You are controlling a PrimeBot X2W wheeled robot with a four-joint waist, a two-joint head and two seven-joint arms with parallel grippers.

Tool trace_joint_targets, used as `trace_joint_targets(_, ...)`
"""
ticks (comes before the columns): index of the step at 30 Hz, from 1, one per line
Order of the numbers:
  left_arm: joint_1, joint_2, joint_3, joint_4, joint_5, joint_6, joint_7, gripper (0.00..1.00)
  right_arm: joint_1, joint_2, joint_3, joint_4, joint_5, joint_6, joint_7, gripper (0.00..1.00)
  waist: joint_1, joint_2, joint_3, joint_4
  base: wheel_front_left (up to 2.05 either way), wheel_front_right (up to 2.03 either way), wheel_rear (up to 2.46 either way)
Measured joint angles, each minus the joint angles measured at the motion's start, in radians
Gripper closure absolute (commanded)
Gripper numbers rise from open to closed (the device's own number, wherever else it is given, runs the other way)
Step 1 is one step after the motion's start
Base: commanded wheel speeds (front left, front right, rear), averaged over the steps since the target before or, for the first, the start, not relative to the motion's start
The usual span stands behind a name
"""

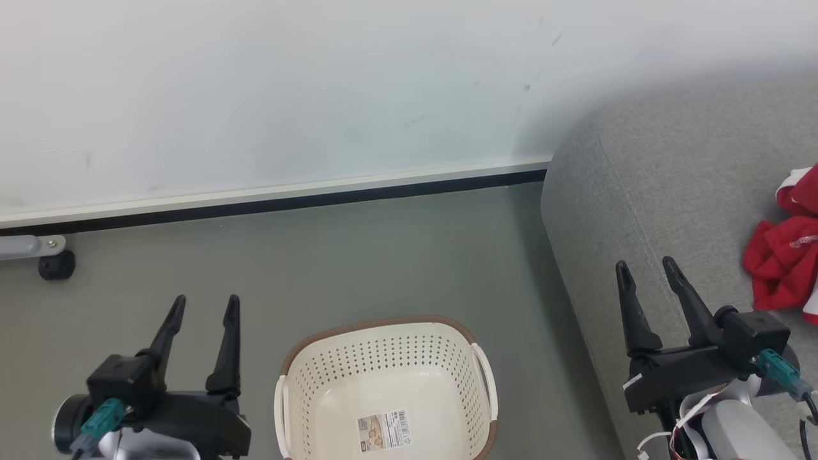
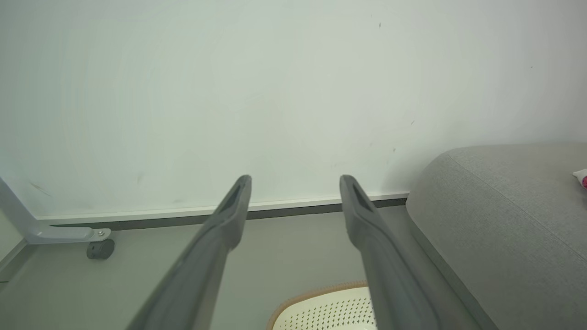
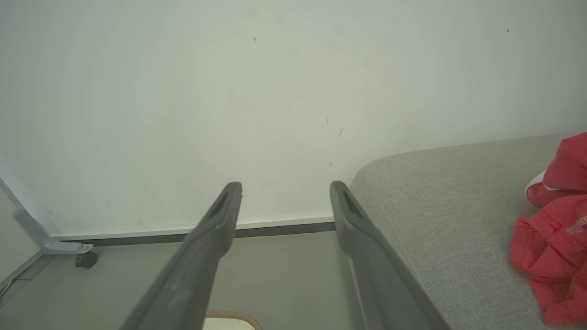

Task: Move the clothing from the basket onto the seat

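Note:
The cream-white basket (image 1: 383, 383) stands on the floor at the bottom centre, with a label sticker on its bare floor and no fabric inside. Red clothing (image 1: 783, 265) with white trim lies crumpled on the grey seat (image 1: 671, 191) at the right edge. My left gripper (image 1: 204, 303) is open to the left of the basket, nothing between its fingers. My right gripper (image 1: 645, 265) is open over the seat's left edge, apart from the clothing. The wrist views show the open left gripper (image 2: 296, 181) and right gripper (image 3: 284, 188), the basket rim (image 2: 316, 293), the seat (image 3: 440, 211) and the clothing (image 3: 555, 247).
A white wall with a pale baseboard (image 1: 275, 195) runs behind the grey floor (image 1: 358, 262). A grey frame leg on a black caster (image 1: 56, 264) sits at the far left by the wall.

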Motion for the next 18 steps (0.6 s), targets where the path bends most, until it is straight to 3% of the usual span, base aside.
trace_joint_targets(18,0.109,-0.02,0.12,-0.025,-0.018,0.009,-0.018,0.0,0.109,-0.038,-0.011,-0.144,-0.002,-0.045,0.071,0.0,0.0001,0.0,-0.058,0.019,0.0,0.0,0.0)
